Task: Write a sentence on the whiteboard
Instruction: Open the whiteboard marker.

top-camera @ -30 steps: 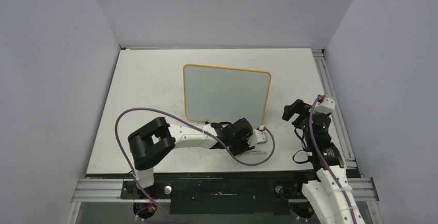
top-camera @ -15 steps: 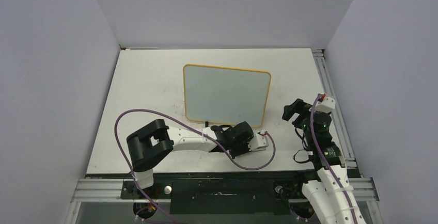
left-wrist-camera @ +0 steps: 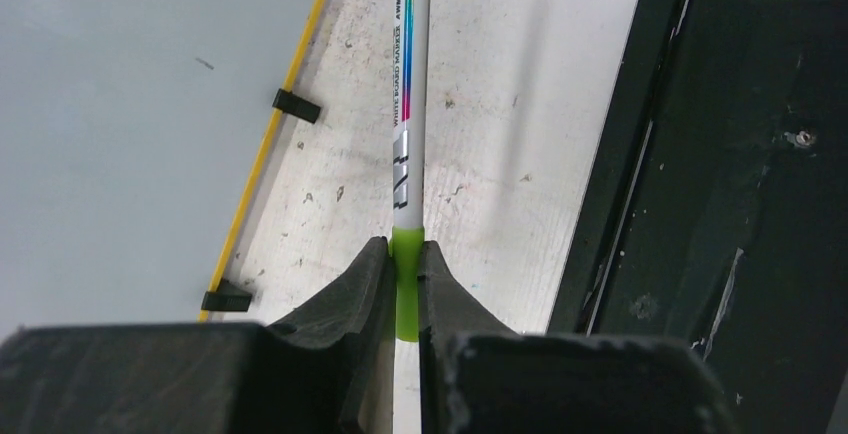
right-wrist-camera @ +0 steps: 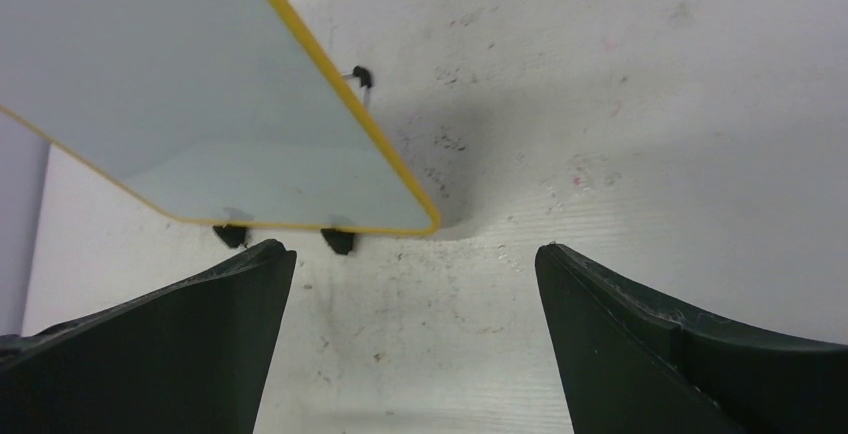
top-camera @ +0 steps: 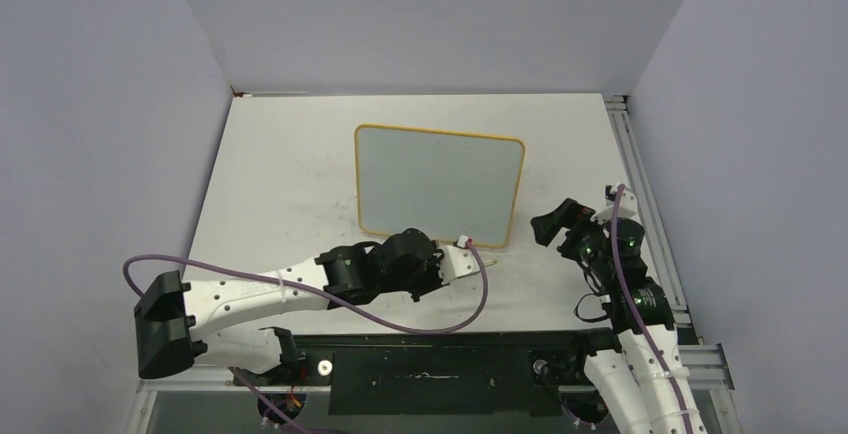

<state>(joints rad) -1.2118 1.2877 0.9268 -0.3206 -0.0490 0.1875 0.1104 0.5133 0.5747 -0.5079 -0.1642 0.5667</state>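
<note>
- Top external view: you are looking down at the whiteboard [top-camera: 440, 179], which is lying near the middle of the table [top-camera: 280, 174], between the two arms and a little beyond them.
- You are seeing a blank board. No green words are showing on it in any view, so the sentence is not yet begun.
- Your left gripper [left-wrist-camera: 405, 254] is clenching a slim white marker [left-wrist-camera: 411, 104] by its green end, with the jaws pressing tight on it. The barrel is pointing away over the table, just beside the board's near edge and its black clip feet [left-wrist-camera: 296, 106].
- The marker's far end is running out of the left wrist view, so you cannot tell whether it is capped or where the tip is.
- Your right gripper [right-wrist-camera: 412, 254] is hanging with its jaws spread wide, holding nothing. It is facing the board's near right corner and is not touching it.
- Judging from this, picking up the pen looks done and all the writing is remaining. You are left with baring the tip if needed, bringing it to the board and forming the words.
</note>
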